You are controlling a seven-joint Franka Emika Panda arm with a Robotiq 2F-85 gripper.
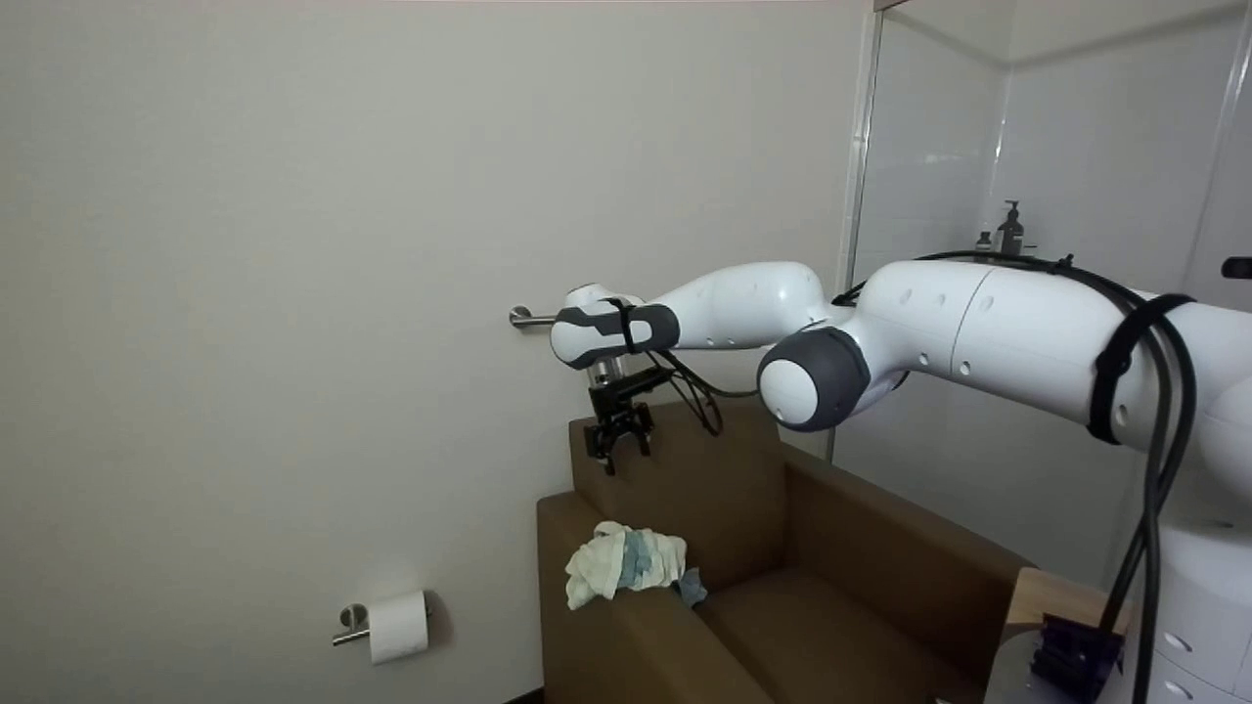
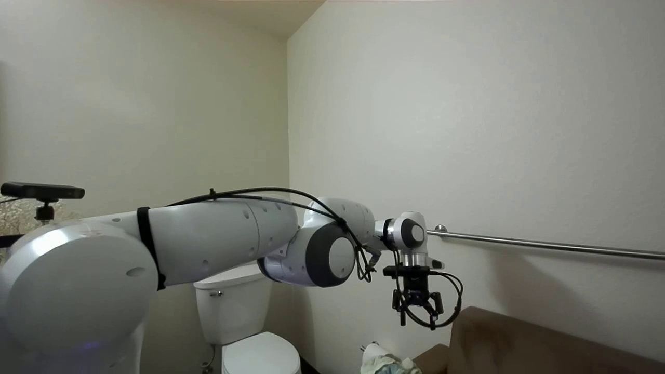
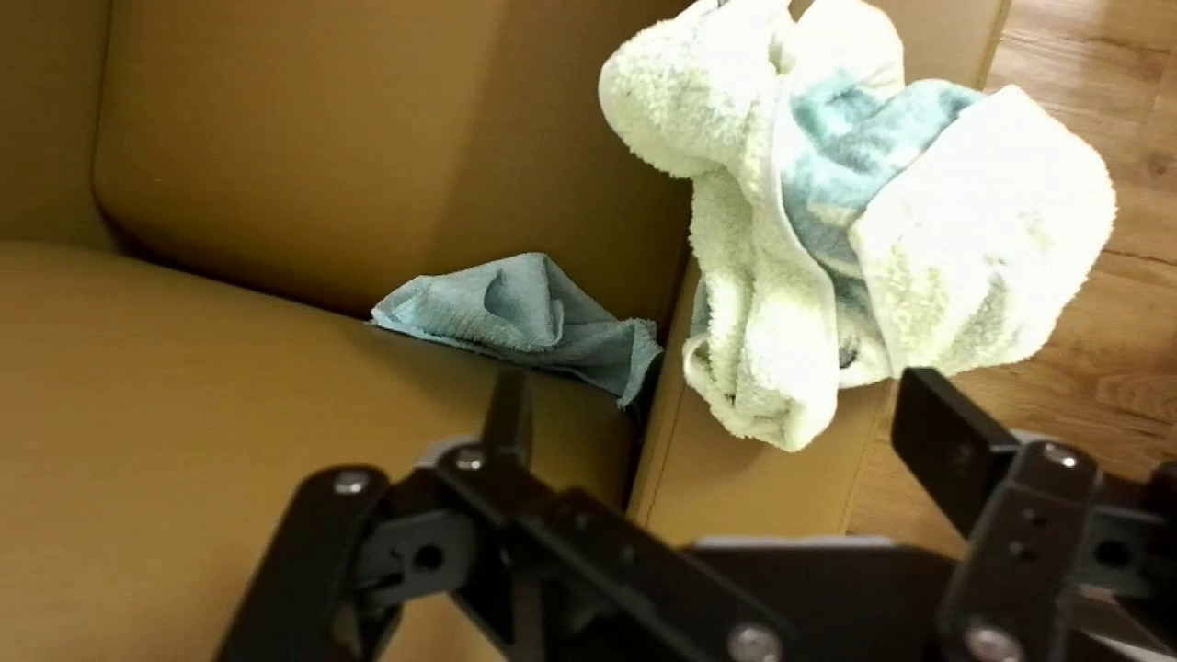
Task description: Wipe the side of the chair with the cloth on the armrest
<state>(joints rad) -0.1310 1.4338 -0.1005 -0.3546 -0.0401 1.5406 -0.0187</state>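
Standing wide apart with nothing between them, the black fingers (image 3: 508, 418) of the gripper (image 3: 713, 391) pointed down over the chair (image 1: 743, 518), with no contact showing. Below them, well apart in both exterior views, lay the cloth (image 3: 846, 221), white with pale blue-green patches, bunched across the top of the armrest (image 3: 763, 496), its outer part lapping past the edge on the side of the floor (image 3: 1122, 359). Its deep pile and loose folds suggested a light, soft and limp article, neither fragile nor apt to slide out of a grip; once raised, it would probably have sagged and unfolded, offering no stiff edge to press with. The best hold seemed to be the thick rolled fold nearest the gripper in the wrist view, taken deep enough to catch more than one layer, since a shallow pinch might have drawn out a corner alone. A blue rag (image 3: 519, 317), apparently separate, lay in the crease just inside the armrest and was best kept out of the grip. Behind the fingers, the wrist (image 1: 597, 330) was bent so that the gripper hung nearly vertical, seen against the backrest (image 1: 704, 479) in an exterior view. Farther out, the arm (image 1: 929, 323) stretched nearly level above the chair. A shift toward the cloth and then a descent appeared necessary before wiping could begin.
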